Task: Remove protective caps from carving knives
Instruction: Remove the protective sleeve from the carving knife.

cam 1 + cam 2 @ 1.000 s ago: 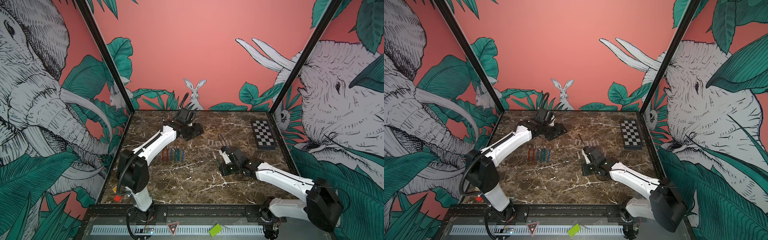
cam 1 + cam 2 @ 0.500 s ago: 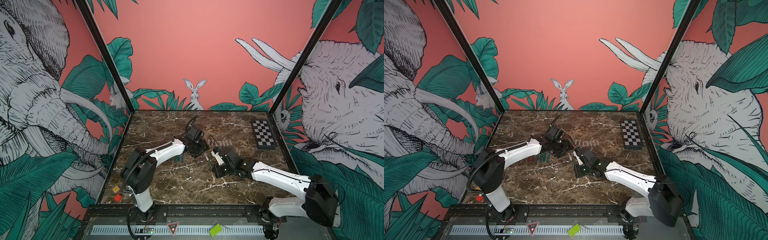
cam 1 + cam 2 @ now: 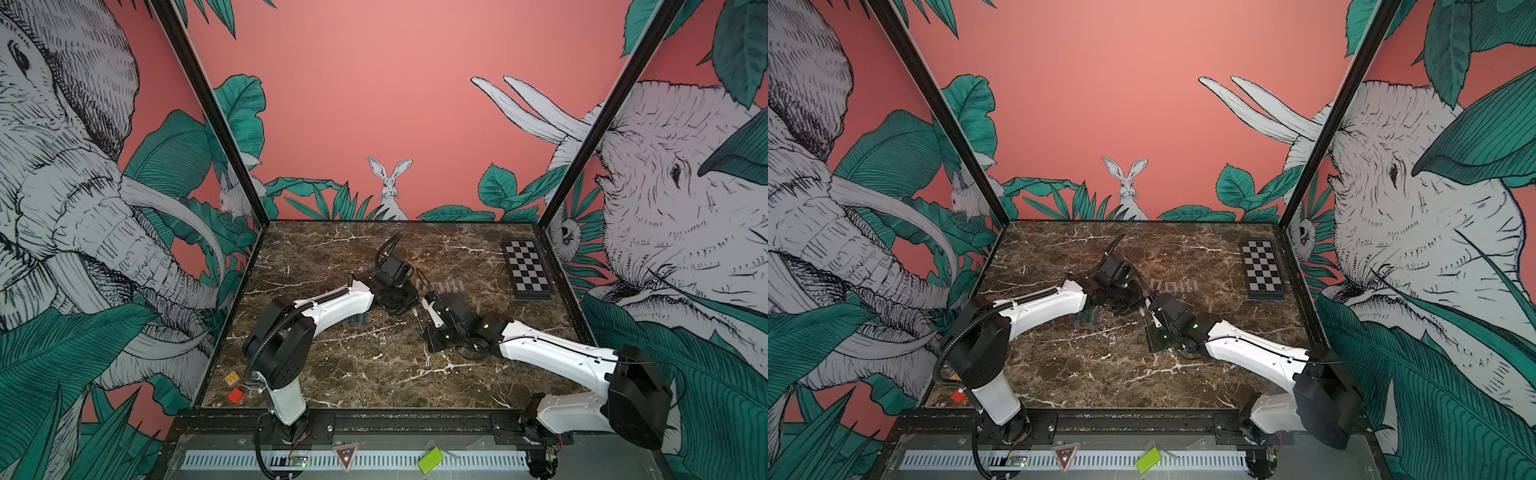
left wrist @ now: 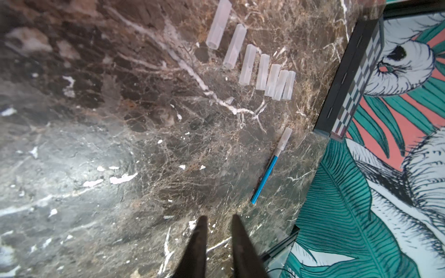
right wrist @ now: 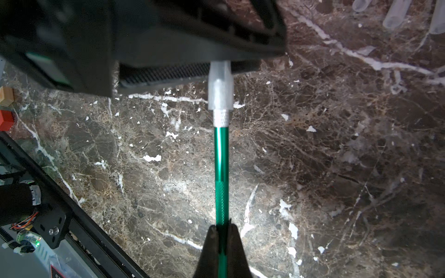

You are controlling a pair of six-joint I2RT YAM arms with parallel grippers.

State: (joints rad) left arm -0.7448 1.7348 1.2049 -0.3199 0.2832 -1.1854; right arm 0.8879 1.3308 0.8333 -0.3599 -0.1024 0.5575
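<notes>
My right gripper is shut on the handle of a green carving knife and holds it above the marble. The knife's translucent protective cap covers its tip, and the cap's far end is close to my left gripper. In the left wrist view the left gripper shows its tips narrowly apart with nothing between them. Both grippers meet mid-table in both top views, the green knife between them. A blue knife, with a cap on it, lies alone.
Several loose caps lie in a row behind the grippers. A row of knives lies under the left forearm. A checkerboard sits at the back right. A red block and a wooden block sit front left.
The left arm swung from the back left to the table's middle and its gripper closed at the cap. The right arm moved the green knife slightly left towards it.
</notes>
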